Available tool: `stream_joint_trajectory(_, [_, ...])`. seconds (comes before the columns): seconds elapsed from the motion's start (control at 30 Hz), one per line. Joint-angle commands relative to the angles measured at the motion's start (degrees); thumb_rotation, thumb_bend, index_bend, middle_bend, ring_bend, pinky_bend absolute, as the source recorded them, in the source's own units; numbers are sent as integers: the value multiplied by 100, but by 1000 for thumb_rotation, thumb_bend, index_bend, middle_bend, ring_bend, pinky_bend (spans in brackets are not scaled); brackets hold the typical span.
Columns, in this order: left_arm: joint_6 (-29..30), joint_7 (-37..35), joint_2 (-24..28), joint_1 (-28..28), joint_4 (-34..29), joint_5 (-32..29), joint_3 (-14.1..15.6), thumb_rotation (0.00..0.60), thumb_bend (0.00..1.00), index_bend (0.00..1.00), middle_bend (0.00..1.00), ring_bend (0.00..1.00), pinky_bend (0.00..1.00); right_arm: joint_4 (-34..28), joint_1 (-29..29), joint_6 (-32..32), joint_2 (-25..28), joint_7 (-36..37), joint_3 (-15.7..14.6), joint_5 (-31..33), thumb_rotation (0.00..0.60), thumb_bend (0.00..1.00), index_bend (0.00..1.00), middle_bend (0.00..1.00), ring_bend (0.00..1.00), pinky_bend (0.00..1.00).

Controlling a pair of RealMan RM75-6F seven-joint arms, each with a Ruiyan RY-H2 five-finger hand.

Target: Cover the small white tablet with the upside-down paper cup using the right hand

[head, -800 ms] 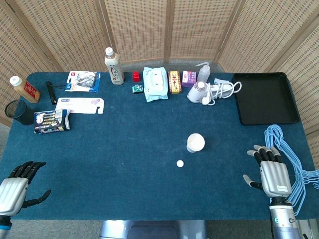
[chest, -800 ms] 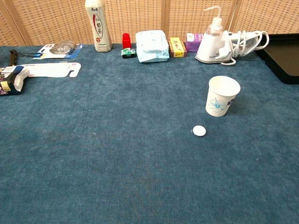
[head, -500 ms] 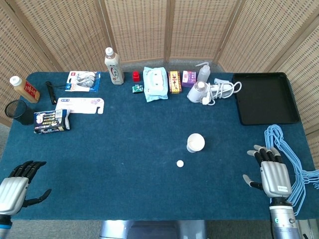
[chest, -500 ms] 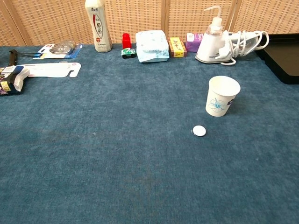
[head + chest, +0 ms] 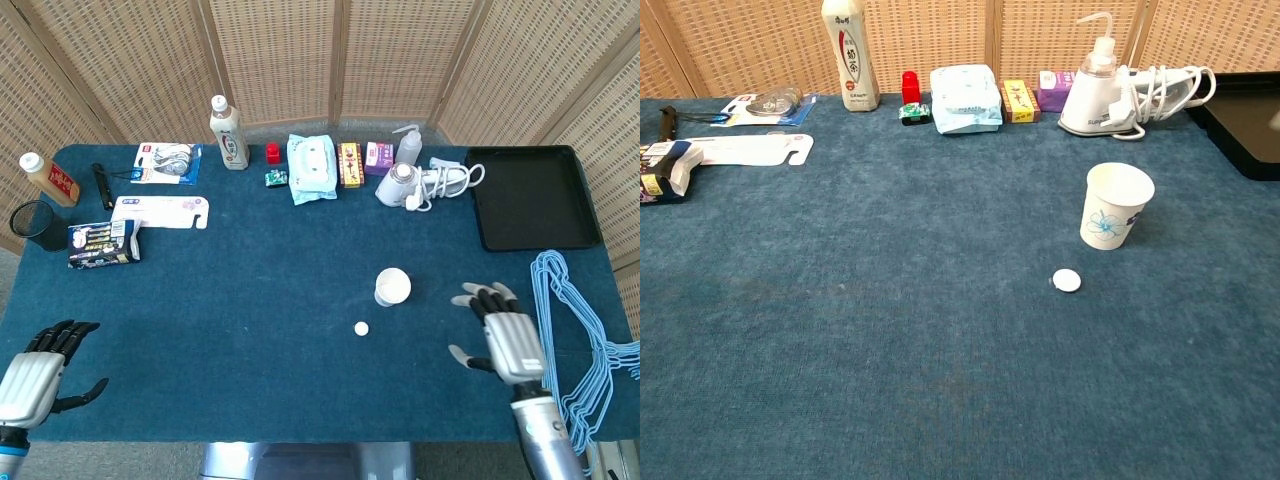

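White paper, printed with a blue flower, made up the cup [image 5: 392, 287], which stood mouth-up toward the right half of the blue table [image 5: 250, 280], well in from every edge. The small white tablet [image 5: 361, 328] lay just beside it, nearer the front edge, not touching. The right hand [image 5: 503, 338] hovered near the front edge, right of the cup, fingers spread and holding nothing. The reach looked under way; next the cup would need grasping, then inverting over the tablet

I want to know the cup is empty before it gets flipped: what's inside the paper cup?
The paper cup stands upright, mouth up. The inner wall that shows is bare white; its bottom is hidden by the rim. The tablet lies outside it.
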Motion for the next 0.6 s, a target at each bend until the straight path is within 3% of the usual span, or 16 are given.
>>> stream_joint_trajectory(0.03, [-27,42,-2,-20,-23,-13,-2,344,249,158,213,139,162,2,533,-669,-221,51,350,384,558,260,293,195,189,92])
stream_joint_trajectory(0.3, [-115,76,-19,-71,-7,-117,-31,353,249,158,213,139,162,258,1319,-1382,-762,-308,795,1316,559,259,300,195,189,93])
stream_joint_trajectory(0.6, [-285,79,-133,-170,91,-221,-61,346,249,158,213,139,162,669,2037,-1762,-1248,-890,993,2359,561,255,287,190,187,93])
